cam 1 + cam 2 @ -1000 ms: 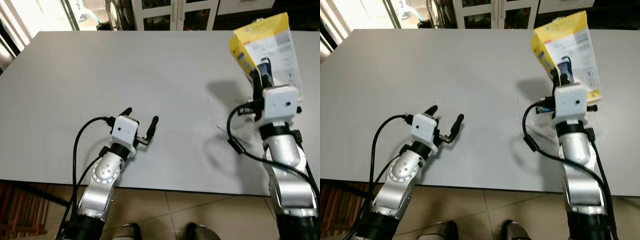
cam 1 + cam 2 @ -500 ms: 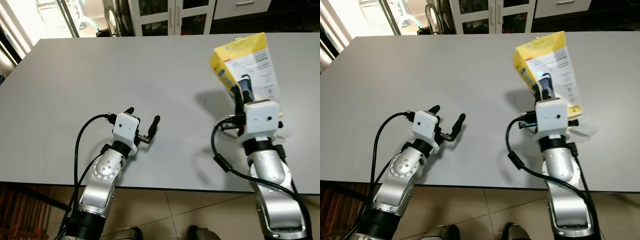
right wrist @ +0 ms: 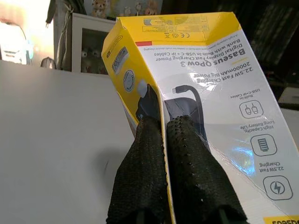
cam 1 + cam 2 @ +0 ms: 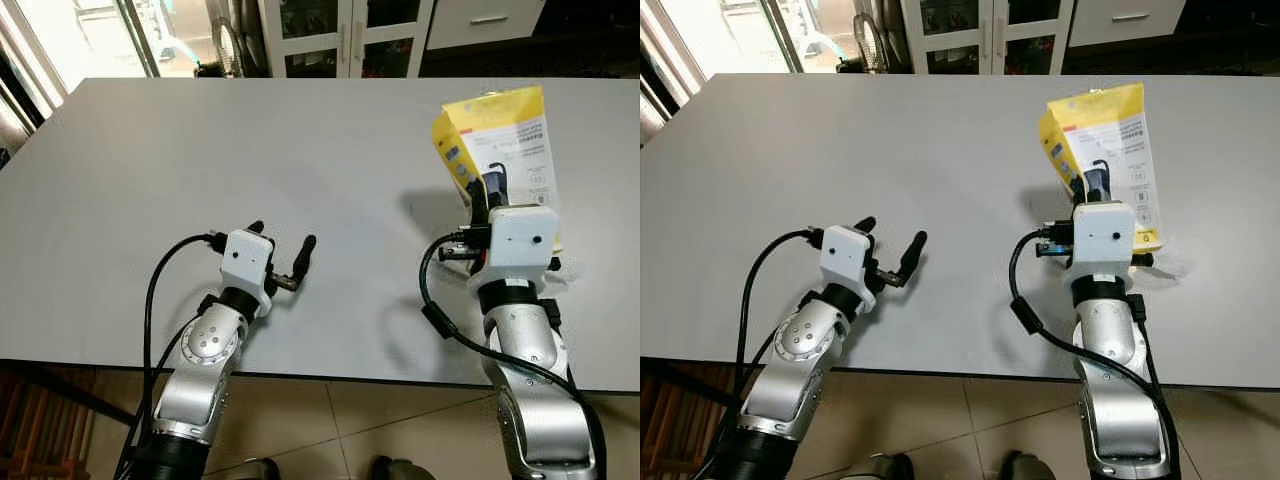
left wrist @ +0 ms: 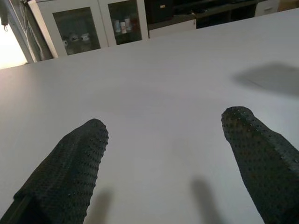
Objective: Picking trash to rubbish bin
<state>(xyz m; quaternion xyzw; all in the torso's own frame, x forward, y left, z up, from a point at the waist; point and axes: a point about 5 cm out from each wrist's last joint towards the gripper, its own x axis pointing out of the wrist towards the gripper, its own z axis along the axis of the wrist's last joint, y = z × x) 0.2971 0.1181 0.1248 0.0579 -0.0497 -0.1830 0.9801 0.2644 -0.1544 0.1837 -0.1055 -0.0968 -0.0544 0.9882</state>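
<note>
Fingers (image 3: 187, 158) pinch yellow box (image 4: 1110, 150) — above table (image 4: 200, 150).

The right tool (image 4: 1095, 183) pinches a yellow box (image 4: 1105, 160) and holds it tilted above the grey table (image 4: 940, 150). The left tool (image 4: 890, 240) rests low over the table, its 2 fingers spread apart.

Counter (image 4: 200, 150): wide, pale grey, matte. Beyond counter's far edge: white cabinet (image 4: 345, 35) with glass doors, small items on dark shelves inside. Beside cabinet: fan (image 4: 228, 40), bright glazed door (image 4: 95, 30). Below counter's near edge: beige tiled floor (image 4: 380, 420).
</note>
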